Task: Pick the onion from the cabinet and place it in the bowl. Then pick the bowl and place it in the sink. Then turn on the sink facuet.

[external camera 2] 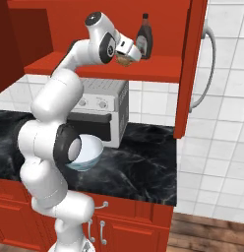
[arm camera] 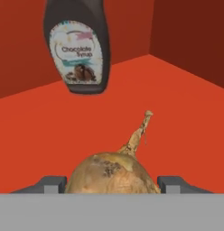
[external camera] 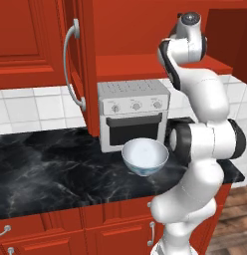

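Note:
The onion (arm camera: 113, 173), a golden-brown bulb with a thin stem tail, lies on the red shelf (arm camera: 177, 113) of the open cabinet (external camera 2: 192, 64). My gripper (arm camera: 112, 184) has a fingertip against each side of the onion and is shut on it. From the right base view the gripper (external camera 2: 127, 57) reaches onto the shelf with the onion (external camera 2: 125, 61) under it. The white bowl (external camera: 145, 157) stands upright on the black counter in front of the toaster oven, seen also beside my arm (external camera 2: 88, 151). The sink and the sink facuet are out of view.
A dark chocolate syrup bottle (arm camera: 77, 45) stands on the shelf just behind the onion (external camera 2: 144, 37). A white toaster oven (external camera: 133, 112) sits under the shelf. The cabinet door (external camera: 81, 64) hangs open with its curved silver handle. The black marble counter (external camera: 51, 164) runs to the left.

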